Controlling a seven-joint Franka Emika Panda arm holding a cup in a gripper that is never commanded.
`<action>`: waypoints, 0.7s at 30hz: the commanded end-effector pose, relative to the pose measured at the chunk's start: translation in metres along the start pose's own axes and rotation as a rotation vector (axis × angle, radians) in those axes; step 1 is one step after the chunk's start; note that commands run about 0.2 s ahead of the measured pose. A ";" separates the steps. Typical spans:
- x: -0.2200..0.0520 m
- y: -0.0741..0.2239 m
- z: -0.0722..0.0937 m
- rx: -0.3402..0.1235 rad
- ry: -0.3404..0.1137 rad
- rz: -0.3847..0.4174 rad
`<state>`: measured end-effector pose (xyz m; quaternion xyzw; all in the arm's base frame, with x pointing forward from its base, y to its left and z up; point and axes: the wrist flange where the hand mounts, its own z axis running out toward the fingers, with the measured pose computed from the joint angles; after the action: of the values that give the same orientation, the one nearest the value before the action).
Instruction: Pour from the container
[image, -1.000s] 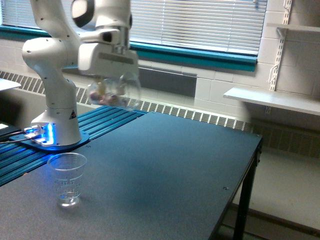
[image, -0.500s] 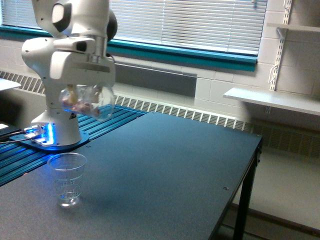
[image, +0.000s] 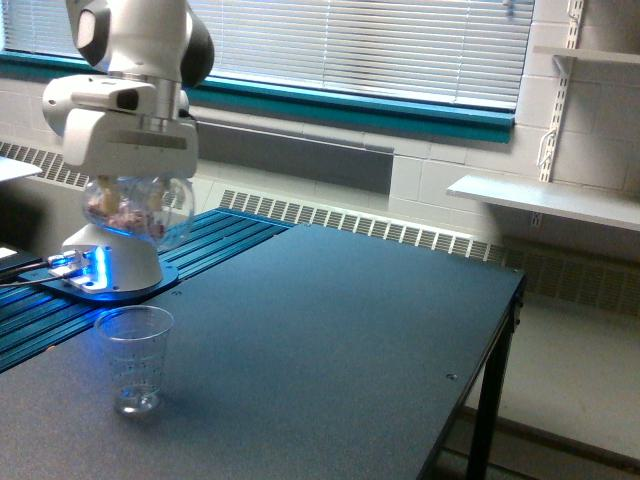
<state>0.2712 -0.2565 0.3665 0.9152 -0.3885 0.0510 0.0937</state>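
My gripper is shut on the container, a clear smooth plastic cup that hangs under the white hand at the exterior view's left. Small pinkish and pale pieces lie inside it. The fingers are mostly hidden by the hand and the cup. A clear ribbed plastic cup stands upright on the dark table, below the held cup and well apart from it. It looks empty.
The arm's white base with a blue light stands on a blue ribbed plate behind the ribbed cup. The table's right edge drops to the floor. A white shelf hangs on the far wall.
The hand with the container has swung toward the exterior view's left and slightly down, from right of the ribbed cup to roughly above it. The ribbed cup has not moved.
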 end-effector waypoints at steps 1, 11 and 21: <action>-0.002 0.023 0.007 -0.016 -0.026 -0.056; -0.004 0.044 0.023 -0.023 -0.082 -0.014; -0.007 0.049 0.042 -0.064 -0.128 -0.001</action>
<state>0.2319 -0.2907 0.3374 0.9137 -0.3957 -0.0070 0.0920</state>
